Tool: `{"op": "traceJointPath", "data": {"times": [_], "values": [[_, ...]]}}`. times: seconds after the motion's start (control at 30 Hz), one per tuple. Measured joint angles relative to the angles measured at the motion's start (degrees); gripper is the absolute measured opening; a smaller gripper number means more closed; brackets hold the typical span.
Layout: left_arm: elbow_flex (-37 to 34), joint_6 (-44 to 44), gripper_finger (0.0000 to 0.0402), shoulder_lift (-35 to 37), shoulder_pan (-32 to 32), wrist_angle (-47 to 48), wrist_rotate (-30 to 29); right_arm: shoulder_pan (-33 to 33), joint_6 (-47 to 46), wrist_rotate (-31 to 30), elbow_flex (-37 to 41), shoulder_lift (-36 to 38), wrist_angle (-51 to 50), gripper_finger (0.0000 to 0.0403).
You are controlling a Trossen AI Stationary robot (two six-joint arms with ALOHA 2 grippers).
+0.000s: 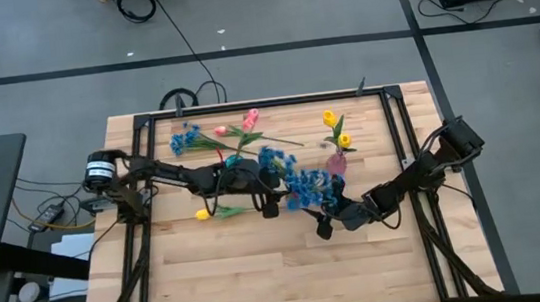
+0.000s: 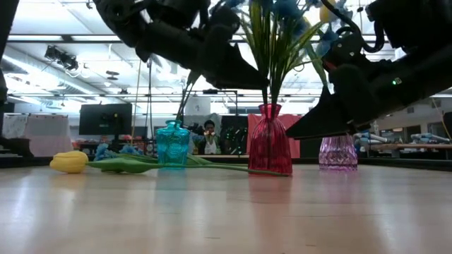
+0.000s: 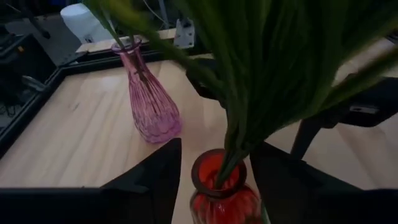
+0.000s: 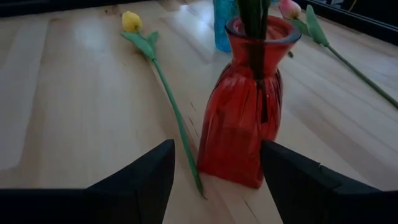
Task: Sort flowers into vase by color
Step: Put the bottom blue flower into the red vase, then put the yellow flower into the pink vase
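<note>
The red vase [image 4: 244, 118] is showing glossy ribbed glass; the table [image 4: 74, 118] is looking like pale, smooth, lightly shining wood.

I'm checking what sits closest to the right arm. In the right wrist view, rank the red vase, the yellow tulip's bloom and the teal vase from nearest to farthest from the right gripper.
1. The red vase, straight ahead of the right gripper, just past its open fingers.
2. The teal vase, behind the red one.
3. The yellow tulip's bloom, lying off to one side on the table; its distance is close to the teal vase's.
</note>
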State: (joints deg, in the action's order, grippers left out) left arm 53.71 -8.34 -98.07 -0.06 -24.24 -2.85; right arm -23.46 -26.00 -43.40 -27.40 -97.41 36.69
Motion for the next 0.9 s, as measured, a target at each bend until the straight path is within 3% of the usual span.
{"op": "traceJointPath", "data": {"times": [0.5,0.9], "values": [[0.00,0.15,0.0198,1.21,-0.12,6.56,-1.79,0.33,-0.02,1.69,0.00,0.02,-0.09,0.0246],[0.09,0.67,0.0197,2.78,-0.48,0.90,1.00,0.39,-0.85,1.66,0.00,0.02,0.00,0.0246]]}}
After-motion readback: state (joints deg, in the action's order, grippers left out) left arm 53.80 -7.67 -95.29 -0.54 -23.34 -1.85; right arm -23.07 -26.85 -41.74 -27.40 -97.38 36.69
